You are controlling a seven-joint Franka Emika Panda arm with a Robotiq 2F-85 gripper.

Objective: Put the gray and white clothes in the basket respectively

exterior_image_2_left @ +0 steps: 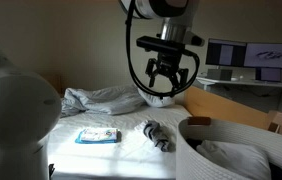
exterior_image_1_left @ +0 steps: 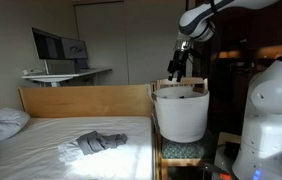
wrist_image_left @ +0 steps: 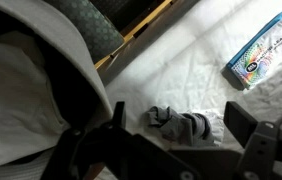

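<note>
Jaws spread and empty, the gripper (exterior_image_2_left: 166,88) hangs above the rim of the basket (exterior_image_1_left: 179,118), with the gray garment (wrist_image_left: 181,123) crumpled on the bed (exterior_image_1_left: 41,135) below and just beyond it, a light, limp bundle likely best pinched at its raised middle fold.

A flat blue-and-white plastic packet (exterior_image_2_left: 98,136) lies on the white bedsheet (exterior_image_2_left: 101,158). In an exterior view a plump white pillow (exterior_image_1_left: 3,122) sits at nine o'clock, against the pale wooden bed board (exterior_image_1_left: 81,100). At ten o'clock, a dark monitor (exterior_image_1_left: 59,45) stands on a white bench (exterior_image_1_left: 66,73).
</note>
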